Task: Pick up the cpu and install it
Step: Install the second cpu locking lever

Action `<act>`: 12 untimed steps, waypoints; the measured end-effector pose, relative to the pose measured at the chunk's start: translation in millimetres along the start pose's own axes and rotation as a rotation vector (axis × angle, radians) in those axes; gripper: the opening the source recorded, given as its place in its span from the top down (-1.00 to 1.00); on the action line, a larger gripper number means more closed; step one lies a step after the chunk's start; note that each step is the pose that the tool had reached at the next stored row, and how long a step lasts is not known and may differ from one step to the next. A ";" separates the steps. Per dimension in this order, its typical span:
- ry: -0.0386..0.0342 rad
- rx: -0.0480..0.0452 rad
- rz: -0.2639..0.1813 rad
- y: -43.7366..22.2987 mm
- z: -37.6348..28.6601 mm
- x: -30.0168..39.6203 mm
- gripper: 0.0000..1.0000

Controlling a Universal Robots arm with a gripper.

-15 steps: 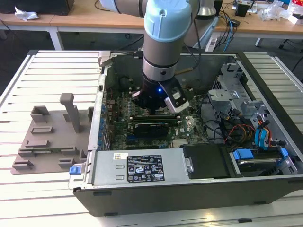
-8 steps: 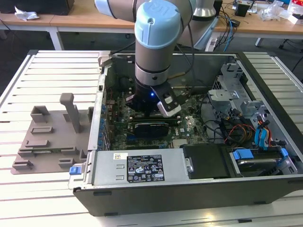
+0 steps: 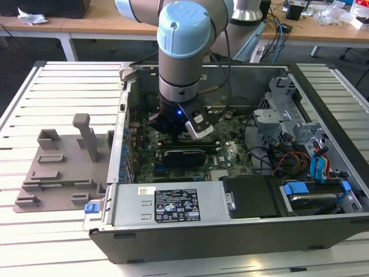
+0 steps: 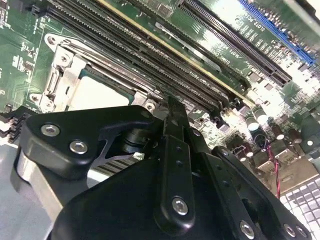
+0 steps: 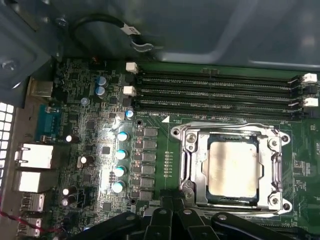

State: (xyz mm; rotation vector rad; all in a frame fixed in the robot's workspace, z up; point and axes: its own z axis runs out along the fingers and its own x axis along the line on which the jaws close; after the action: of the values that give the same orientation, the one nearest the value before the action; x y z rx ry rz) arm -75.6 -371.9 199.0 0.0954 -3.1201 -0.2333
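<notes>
The open computer case [image 3: 323, 104] lies on a slatted table [image 3: 57, 86]. Inside, the gripper [image 3: 183, 124] hovers over the green motherboard [image 5: 90, 150]; it is clenched shut on nothing. The cpu [image 5: 233, 167] sits within the metal socket frame [image 5: 186, 165], just beside the gripper.

The gripper [image 3: 180, 128] hangs low inside the open computer case [image 3: 323, 109], close over the motherboard [image 5: 90, 150]. Just beyond the fingertips [image 4: 172, 107] sits the metal socket frame [image 5: 187, 150], open on top, with the cpu [image 5: 234, 167] lying flat inside it and bare air above. Past the frame run the long memory slots [image 5: 220, 90] with raised white latches [image 5: 310, 77], low ridges in a sideways path. To one side of the fingers stands a row of upright capacitors [image 5: 121, 160]; beyond them lie the rear port blocks [image 5: 35, 156]. A black cable [image 5: 100, 22] loops near the case wall.
</notes>
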 end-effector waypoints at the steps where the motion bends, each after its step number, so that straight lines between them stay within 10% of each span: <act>1: 0.0001 0.0003 0.000 -0.2 0.8 0.1 0.79; 6: -0.0002 0.0126 0.000 1.5 -7.2 -2.8 0.79; 12: 0.0210 0.0461 0.003 5.1 -6.9 -40.8 0.79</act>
State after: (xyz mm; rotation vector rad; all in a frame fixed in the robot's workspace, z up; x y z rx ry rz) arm -35.1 -365.4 206.3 0.0926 -3.1050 -0.1593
